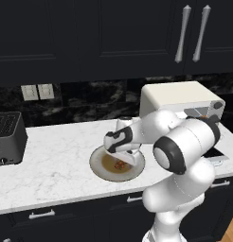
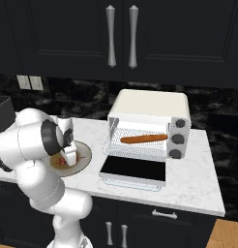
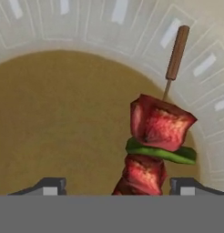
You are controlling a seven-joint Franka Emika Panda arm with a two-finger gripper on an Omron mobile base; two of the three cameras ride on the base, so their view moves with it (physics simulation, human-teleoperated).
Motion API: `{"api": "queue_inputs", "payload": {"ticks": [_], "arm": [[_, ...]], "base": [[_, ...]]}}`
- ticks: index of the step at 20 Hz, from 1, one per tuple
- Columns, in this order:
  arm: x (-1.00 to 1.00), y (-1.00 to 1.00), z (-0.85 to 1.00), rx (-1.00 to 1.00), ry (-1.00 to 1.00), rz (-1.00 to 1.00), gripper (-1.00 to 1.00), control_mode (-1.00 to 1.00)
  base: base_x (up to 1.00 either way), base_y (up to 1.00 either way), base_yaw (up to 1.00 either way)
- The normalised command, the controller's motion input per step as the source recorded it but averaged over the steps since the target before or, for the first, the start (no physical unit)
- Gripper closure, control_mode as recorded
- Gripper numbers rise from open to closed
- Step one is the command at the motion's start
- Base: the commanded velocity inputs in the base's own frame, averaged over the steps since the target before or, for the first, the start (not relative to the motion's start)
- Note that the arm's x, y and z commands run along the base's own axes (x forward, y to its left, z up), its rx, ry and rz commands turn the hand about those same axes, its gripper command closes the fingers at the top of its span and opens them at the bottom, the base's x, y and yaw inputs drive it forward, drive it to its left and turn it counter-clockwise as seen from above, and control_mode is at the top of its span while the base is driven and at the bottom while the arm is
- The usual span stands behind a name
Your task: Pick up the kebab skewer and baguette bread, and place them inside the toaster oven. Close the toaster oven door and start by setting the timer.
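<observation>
Baguette bread (image 2: pixel 143 139) already on the toaster oven (image 2: pixel 149 127) rack, door down. Skewer step now — my fingers (image 3: pixel 118 187) stand apart, straddling the kebab skewer (image 3: pixel 155 136) on the plate (image 1: pixel 97 166) left of the oven. Next: clamp, lift.

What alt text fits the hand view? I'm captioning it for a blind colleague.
A kebab skewer with red meat chunks and a green slice lies on a plate with a tan well and pale ribbed rim, its wooden handle pointing up-right. The gripper hangs just above, jaws apart, straddling the meat.
</observation>
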Motion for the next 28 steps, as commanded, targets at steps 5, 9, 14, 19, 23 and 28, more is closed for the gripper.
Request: {"api": "queue_inputs", "payload": {"ticks": [5, 9, 14, 19, 23, 28], "arm": [[-0.02, 0.00, -0.23, 0.00, 0.00, 0.00, 1.00, -1.00], [-0.23, -0.03, -0.18, 0.00, -0.03, 0.00, 1.00, -1.00], [-0.45, -0.29, 0.31, 0.00, -0.03, 0.00, 1.00, -1.00], [-0.73, -0.66, 0.96, 0.01, -0.01, 0.00, 1.00, -1.00], [-0.69, -0.87, 0.99, 0.03, 0.00, 0.00, 1.00, -1.00], [-0.45, -1.00, 0.65, 0.00, -0.07, -0.06, 1.00, -1.00]], "base": [[0.00, 0.00, 0.00], [0.00, 0.00, 0.00], [0.00, 0.00, 0.00], [0.00, 0.00, 0.00], [0.00, 0.00, 0.00], [0.00, 0.00, 0.00]]}}
